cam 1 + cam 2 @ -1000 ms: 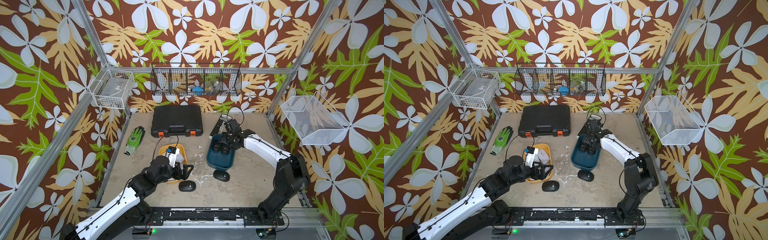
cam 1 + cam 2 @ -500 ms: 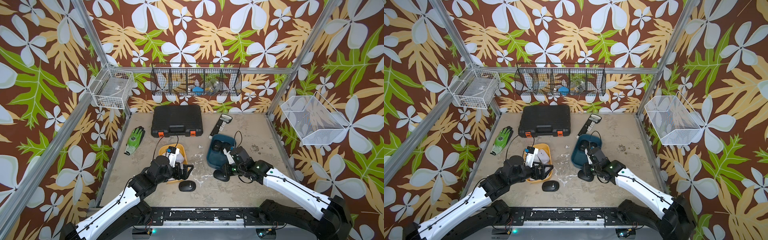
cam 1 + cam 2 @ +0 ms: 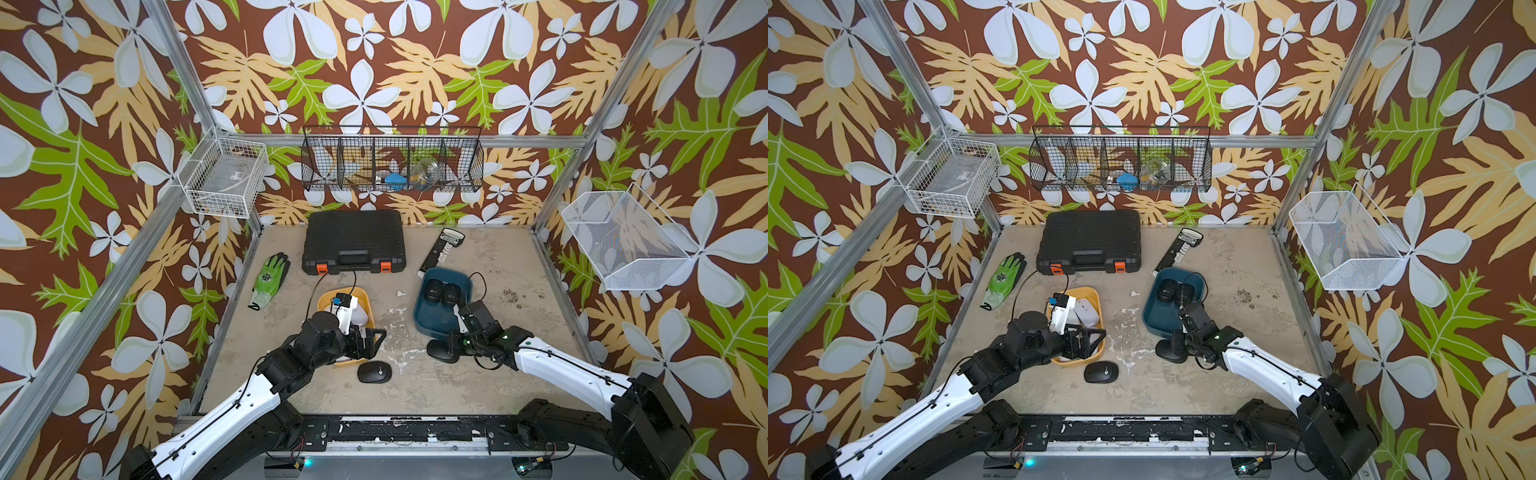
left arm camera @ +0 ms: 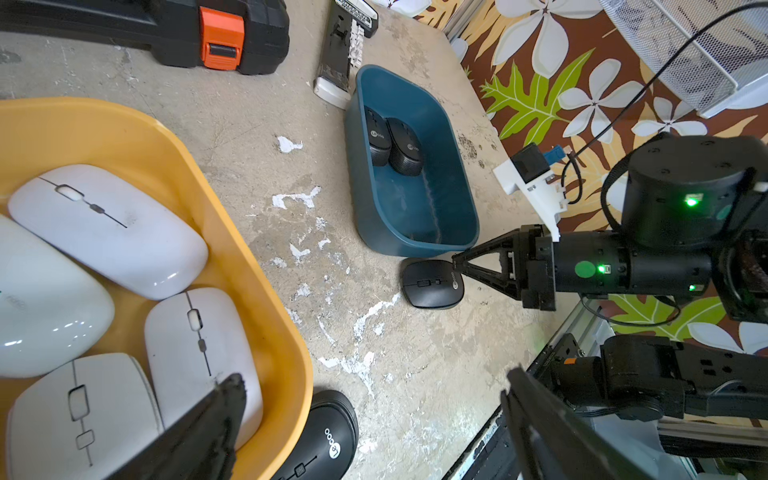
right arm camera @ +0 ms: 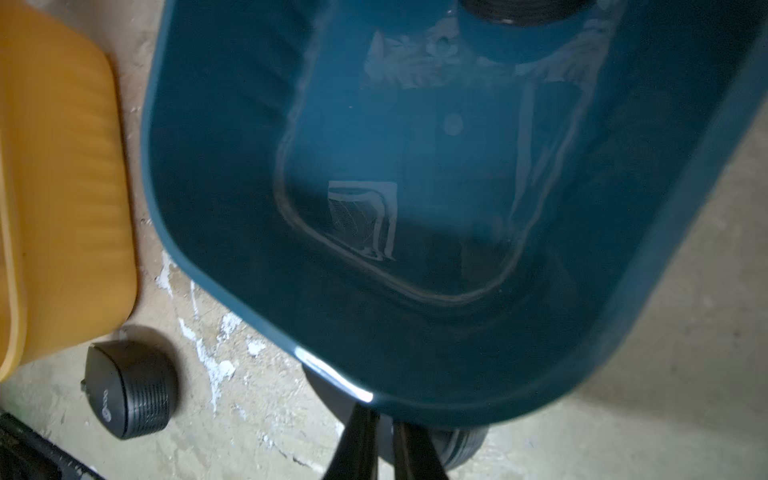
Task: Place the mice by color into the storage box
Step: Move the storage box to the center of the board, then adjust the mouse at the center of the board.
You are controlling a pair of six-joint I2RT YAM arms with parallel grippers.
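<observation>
**Mice sorted by colour, two black ones out on the worktop**

Four white mice (image 4: 112,228) are seen packed together in the yellow bin (image 4: 145,137). Two black mice (image 4: 405,145) are laid side by side at the far end of the blue bin (image 4: 415,216). A third black mouse (image 4: 430,284) is found flat on the worktop (image 3: 478,386), just beside the blue bin's near end, with its logo end turned to the right gripper (image 4: 455,266). That end is touched by the gripper's tips. In the right wrist view the right fingers (image 5: 357,436) are shown drawn close together over the mouse, with only a thin gap between them. Whether the mouse is pinched cannot be told. A fourth black mouse (image 3: 374,372) is seen flat on the worktop just in front of the yellow bin, near the left gripper (image 4: 374,378). The left fingers (image 4: 216,415) are spread wide apart over the bin's near corner, and nothing is held between them. Behind the bins, a black-and-white remote (image 3: 442,251), a black tool case (image 3: 353,241) and a green glove (image 3: 270,278) are laid on the worktop.
</observation>
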